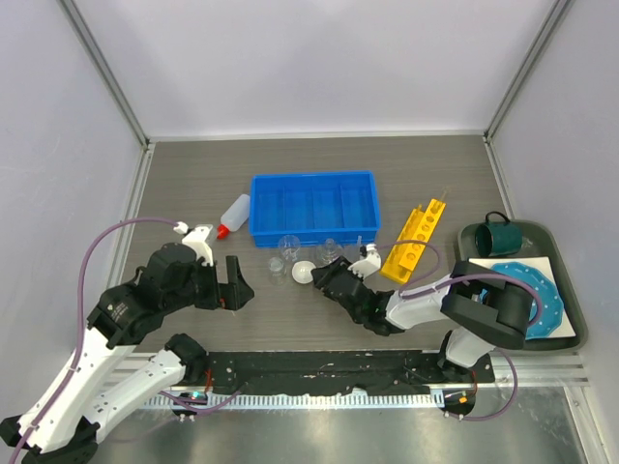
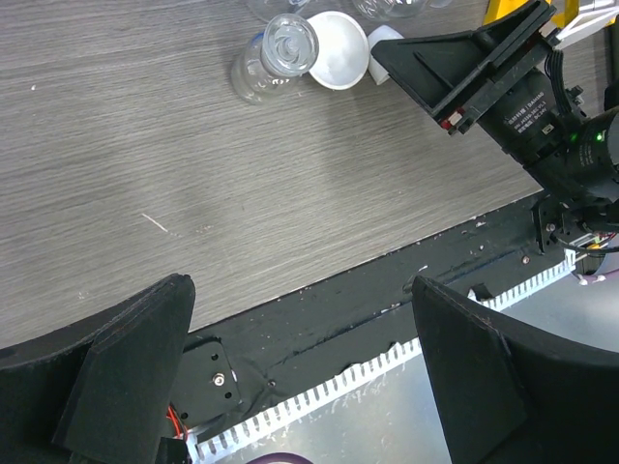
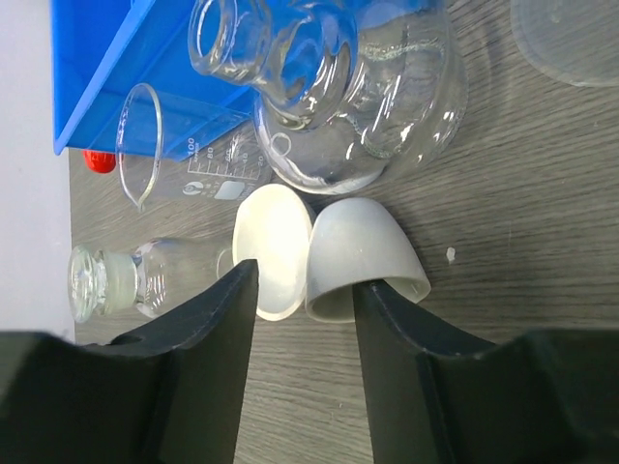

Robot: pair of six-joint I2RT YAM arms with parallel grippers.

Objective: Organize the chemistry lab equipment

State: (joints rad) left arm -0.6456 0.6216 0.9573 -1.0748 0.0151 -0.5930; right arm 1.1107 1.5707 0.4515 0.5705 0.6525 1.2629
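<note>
As the blue plastic compartment tray [image 1: 311, 177] looks empty, we judge the sorting hardly begun. The clear glass flasks [image 3: 368, 87] and two small white dishes [image 3: 276, 242] wait just near of it. Our right gripper [image 3: 305, 290] stands parted over the dishes, and the left gripper [image 2: 300, 290] hangs released, holding nothing.

I'm at a robot lab bench here, a boxed-in test cell: plain white walls [image 1: 319, 68] on metal frame posts [image 1: 104, 70] stand behind the blue bin [image 1: 313, 206], a grey wood-grain table [image 1: 193, 184] under it, clear lab glassware [image 1: 287, 244] just in front of it, a yellow tube rack [image 1: 416, 237] to its right, and a black mounting rail [image 1: 319, 365] along the table's near edge, well in front of it
</note>
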